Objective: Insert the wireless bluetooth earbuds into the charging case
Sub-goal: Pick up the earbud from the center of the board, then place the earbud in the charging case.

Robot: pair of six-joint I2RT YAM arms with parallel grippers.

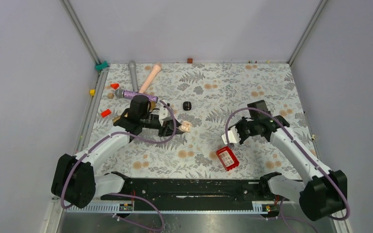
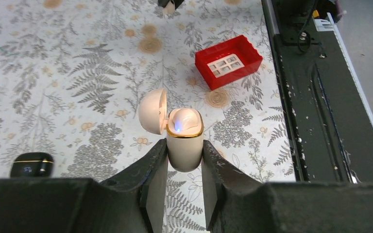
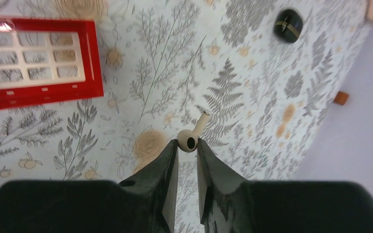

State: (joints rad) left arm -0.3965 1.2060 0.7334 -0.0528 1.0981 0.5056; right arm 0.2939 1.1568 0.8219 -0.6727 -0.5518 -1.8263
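A red box [image 1: 227,158] lies nearest on the bench [image 1: 272,77]. Beyond it, the right jaws are clamped on a cream earbud [image 3: 190,141]. The left jaws are clamped on the cream charging case [image 2: 184,145], lid open. A black case [image 1: 187,105] lies farther back.

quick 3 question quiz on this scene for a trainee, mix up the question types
1. True or false: the cream case in the left gripper is shut.
2. What does the right gripper hold? A) a black case B) a cream earbud C) a red cone
3. Fill in: in the top view, the red box lies nearer the ___ gripper.

Key
1. False: it stands open.
2. B: the earbud is pinched between the fingertips.
3. right
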